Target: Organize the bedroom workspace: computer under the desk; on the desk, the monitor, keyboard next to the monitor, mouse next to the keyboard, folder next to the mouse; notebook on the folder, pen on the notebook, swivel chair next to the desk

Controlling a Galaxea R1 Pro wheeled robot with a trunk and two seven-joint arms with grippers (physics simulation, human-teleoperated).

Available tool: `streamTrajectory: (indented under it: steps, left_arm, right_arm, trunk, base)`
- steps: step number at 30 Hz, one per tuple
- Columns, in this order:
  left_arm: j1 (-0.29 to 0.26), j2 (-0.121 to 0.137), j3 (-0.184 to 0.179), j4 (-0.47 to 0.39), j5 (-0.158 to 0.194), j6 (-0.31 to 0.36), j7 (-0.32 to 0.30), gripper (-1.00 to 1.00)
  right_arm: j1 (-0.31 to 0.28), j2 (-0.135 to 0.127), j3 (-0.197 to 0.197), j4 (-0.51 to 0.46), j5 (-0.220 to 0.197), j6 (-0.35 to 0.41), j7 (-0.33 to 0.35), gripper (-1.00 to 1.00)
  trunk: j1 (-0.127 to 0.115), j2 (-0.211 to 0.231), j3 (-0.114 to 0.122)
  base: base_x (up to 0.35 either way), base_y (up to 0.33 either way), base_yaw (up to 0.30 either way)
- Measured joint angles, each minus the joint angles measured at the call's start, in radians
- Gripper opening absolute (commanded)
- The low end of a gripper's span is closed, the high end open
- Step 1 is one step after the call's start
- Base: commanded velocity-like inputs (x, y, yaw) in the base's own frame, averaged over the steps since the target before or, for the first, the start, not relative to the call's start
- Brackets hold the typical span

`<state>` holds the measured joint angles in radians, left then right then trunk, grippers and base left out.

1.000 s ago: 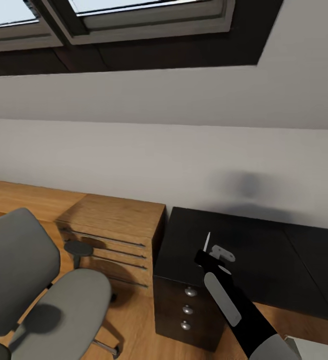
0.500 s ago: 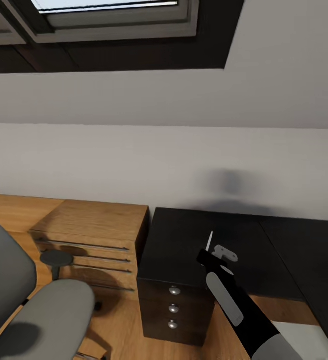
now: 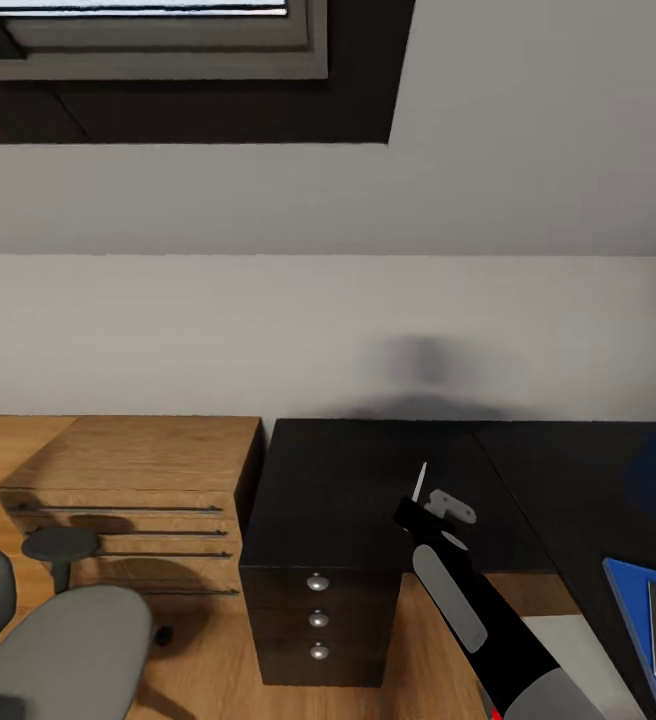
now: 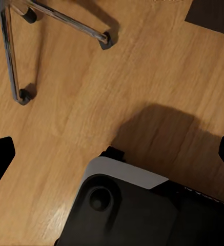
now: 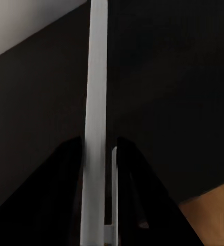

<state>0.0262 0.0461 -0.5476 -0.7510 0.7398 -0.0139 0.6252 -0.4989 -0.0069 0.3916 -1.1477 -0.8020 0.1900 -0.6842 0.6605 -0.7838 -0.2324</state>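
This is a room in a home, under the roof, used as a small work corner. At the top left of the head view there is a skylight [image 3: 148,30] set in a sloped grey wall [image 3: 528,120]. In the lower middle stands a black desk [image 3: 368,480] with three drawers with silver knobs. Left of it is a low wooden cabinet [image 3: 128,480], and at the lower left a grey padded swivel chair [image 3: 68,640]. The floor [image 4: 91,102] is light wood.
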Motion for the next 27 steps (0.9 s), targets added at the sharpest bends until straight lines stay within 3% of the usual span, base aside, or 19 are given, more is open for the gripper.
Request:
streamTrajectory:
  steps: [16,19,27]
  left_arm:
    - [0.0,0.001,0.0,-0.001,-0.001,-0.002,0.0,1.0]
    - [0.0,0.002,0.0,-0.002,-0.003,-0.012,0.002,1.0]
    - [0.0,0.001,0.0,-0.002,-0.004,-0.021,0.002,1.0]
  right_arm:
    - [0.0,0.0,-0.001,0.008,-0.001,-0.001,0.0,-1.0]
    - [0.0,0.0,-0.025,0.016,-0.001,-0.004,0.001,-1.0]
    - [0.0,0.001,-0.037,0.023,-0.001,-0.008,0.0,-1.0]
  trunk:
    - [0.0,0.0,0.008]
    - [0.0,0.0,0.009]
    - [0.0,0.0,0.013]
  base:
    - [0.0,0.0,-0.278]
    - [0.0,0.0,-0.281]
    - [0.0,0.0,-0.286]
